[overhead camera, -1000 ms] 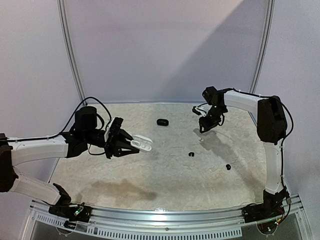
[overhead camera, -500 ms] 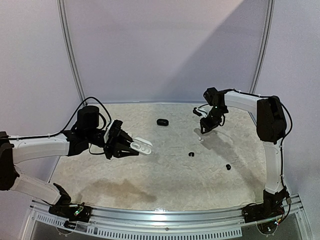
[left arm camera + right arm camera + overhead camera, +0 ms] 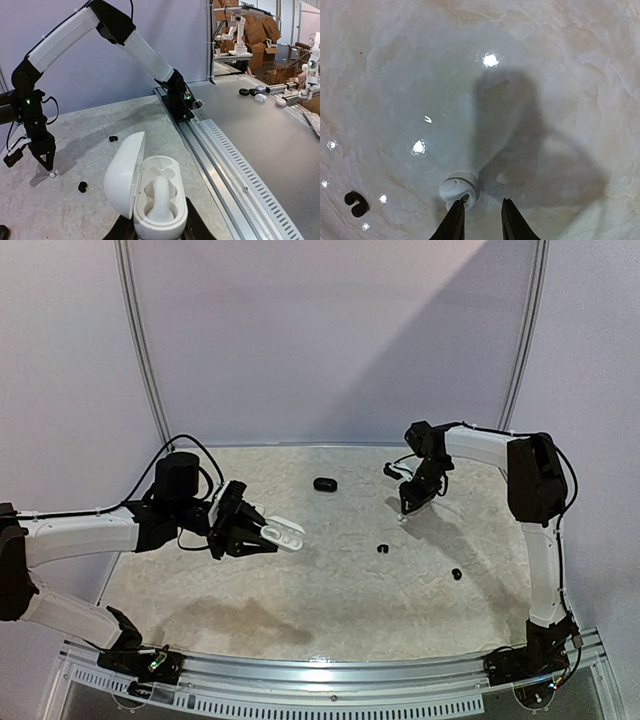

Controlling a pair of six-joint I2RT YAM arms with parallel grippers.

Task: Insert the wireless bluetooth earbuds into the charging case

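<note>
Gripping the open charging case (image 3: 155, 200), left gripper (image 3: 258, 532) is waiting; right gripper (image 3: 483, 204) is hovering ajar, empty, over a not-yet-picked white earbud (image 3: 457, 189).

The marbled table (image 3: 330, 590) bears a black case (image 3: 324, 484), two black earbuds (image 3: 382, 548) (image 3: 456, 574), one white earbud (image 3: 403, 519).

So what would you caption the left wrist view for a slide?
Open white charging case, clamped in the left fingers, facing the right arm above a white earbud.
</note>
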